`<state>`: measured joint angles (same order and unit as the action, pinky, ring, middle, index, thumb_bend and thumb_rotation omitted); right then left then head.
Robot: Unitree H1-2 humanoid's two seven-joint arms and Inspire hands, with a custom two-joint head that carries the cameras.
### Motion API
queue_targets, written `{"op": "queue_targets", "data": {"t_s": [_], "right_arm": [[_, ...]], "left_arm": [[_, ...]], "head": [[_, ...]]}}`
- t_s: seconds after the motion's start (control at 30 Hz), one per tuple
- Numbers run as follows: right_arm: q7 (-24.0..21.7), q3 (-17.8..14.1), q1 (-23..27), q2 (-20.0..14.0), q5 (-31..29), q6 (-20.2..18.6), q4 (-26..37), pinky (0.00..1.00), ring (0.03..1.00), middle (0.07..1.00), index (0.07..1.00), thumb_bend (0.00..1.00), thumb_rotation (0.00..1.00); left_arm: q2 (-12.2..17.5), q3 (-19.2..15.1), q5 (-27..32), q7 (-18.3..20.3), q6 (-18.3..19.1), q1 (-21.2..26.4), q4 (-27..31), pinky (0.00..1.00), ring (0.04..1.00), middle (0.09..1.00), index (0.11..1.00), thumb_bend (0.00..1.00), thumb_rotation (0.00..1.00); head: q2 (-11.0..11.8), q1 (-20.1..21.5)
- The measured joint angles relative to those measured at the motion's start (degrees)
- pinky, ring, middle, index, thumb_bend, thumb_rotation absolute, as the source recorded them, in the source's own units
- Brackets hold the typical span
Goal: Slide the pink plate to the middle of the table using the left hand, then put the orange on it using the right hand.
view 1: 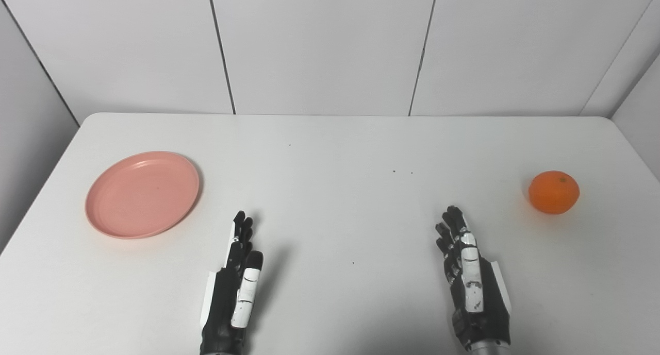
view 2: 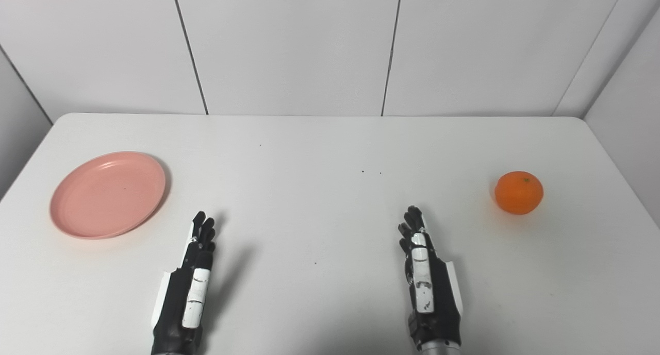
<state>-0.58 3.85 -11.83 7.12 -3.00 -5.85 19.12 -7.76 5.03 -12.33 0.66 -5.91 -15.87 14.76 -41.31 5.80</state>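
I see a white counter (view 1: pixel 330 149) before pale panelled walls (view 1: pixel 319 46): pink plate (view 1: pixel 142 193) far left, orange (view 1: pixel 554 191) far right. Left robot hand (view 1: pixel 234 288) and right robot hand (view 1: pixel 472 283), both near edge, fingers extended, holding nothing.

The plate (view 1: pixel 142 194) is a plain salmon pink, without pattern, and the orange (view 1: pixel 554 191) is a bright, even orange with a small dark dot at its top. The table (view 1: pixel 330 154) is white, marked by a few tiny dark specks, and the wall panels (view 1: pixel 319 46) behind are pale grey-white with thin dark seams. The left hand (view 1: pixel 233 288) and the right hand (view 1: pixel 470 283) are both black with white plates.
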Motion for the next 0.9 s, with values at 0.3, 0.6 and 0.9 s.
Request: {"op": "queue_targets", "data": {"t_s": [0.3,0.6,0.9], "right_arm": [[0.0,0.1,0.0,0.0,0.0,0.0,0.0,1.00,0.956,0.959,0.944,0.82,0.96],[0.0,0.1,0.0,0.0,0.0,0.0,0.6,0.99,0.955,0.961,0.943,0.82,0.96],[0.0,0.1,0.0,0.0,0.0,0.0,0.6,0.99,0.955,0.957,0.937,0.82,0.96]], "left_arm": [[0.0,0.0,0.0,0.0,0.0,0.0,0.0,1.00,0.997,0.985,1.000,0.75,1.00],[0.0,0.0,0.0,0.0,0.0,0.0,0.0,1.00,0.995,0.979,1.000,0.74,1.00],[0.0,0.0,0.0,0.0,0.0,0.0,0.0,1.00,0.995,0.978,1.000,0.73,1.00]], "head": [[0.1,0.4],[0.0,0.3],[0.0,0.3]]}}
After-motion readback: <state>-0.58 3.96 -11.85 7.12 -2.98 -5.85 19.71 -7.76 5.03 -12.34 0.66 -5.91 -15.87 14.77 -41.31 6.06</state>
